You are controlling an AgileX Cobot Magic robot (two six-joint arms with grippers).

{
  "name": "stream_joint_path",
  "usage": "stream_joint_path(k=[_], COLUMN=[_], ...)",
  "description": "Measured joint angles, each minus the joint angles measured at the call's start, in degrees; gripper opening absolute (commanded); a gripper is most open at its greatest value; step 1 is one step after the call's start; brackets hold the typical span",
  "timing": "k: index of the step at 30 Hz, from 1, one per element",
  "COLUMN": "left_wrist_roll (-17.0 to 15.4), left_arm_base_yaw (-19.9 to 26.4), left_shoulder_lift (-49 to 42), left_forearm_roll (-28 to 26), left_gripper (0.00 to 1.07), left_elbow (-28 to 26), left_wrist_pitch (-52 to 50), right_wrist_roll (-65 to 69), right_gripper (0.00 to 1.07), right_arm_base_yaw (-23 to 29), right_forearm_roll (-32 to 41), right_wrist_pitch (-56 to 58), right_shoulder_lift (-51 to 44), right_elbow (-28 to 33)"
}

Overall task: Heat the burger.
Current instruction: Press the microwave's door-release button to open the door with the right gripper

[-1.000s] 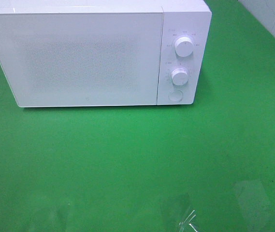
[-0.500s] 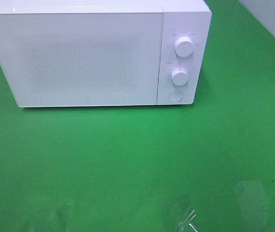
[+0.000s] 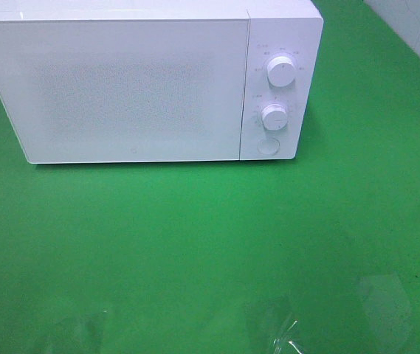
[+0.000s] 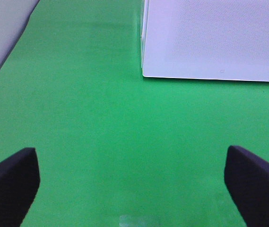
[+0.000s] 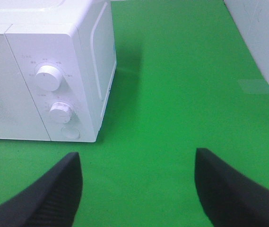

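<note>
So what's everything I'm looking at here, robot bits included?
white box-shaped microwave oven: one, white, at the back of the table, door shut
round dial knobs: two, white, one above the other on the microwave's right-hand panel
round push button: one, white, just below the knobs
green table covering: one, green, under everything
clear shiny patches: about three, see-through, near the table's front edge; what they are is unclear
pale wall: one, greyish white, beyond the far right corner
burger: none in view
left gripper: one, black fingers, open and empty, above bare table
right gripper: one, black fingers, open and empty, facing the microwave's knob side
</note>
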Motion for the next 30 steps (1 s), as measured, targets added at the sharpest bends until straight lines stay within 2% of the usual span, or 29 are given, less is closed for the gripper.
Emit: stream_joint_path(k=[13, 25, 30], left_wrist_roll=[0.0, 0.0, 0.0], left_arm_base_yaw=[0.0, 0.0, 0.0], left_shoulder_lift=[0.0, 0.0, 0.0], left_forearm_roll=[0.0, 0.06, 0.06], left_gripper=[0.99, 0.99, 0.99], left_elbow=[0.0, 0.0, 0.0], left_wrist_pitch=[0.0, 0.0, 0.0], right_wrist_roll=[0.0, 1.78, 2.52], right_gripper=[0.66, 0.66, 0.66], right_arm_base_yaw=[0.0, 0.0, 0.0], right_forearm_roll=[0.0, -3.84, -4.47], right_wrist_pitch=[-15.18, -25.67, -36.38], right_shoulder_lift=[16.56, 24.69, 27.16], right_elbow=[0.0, 0.46, 5.21])
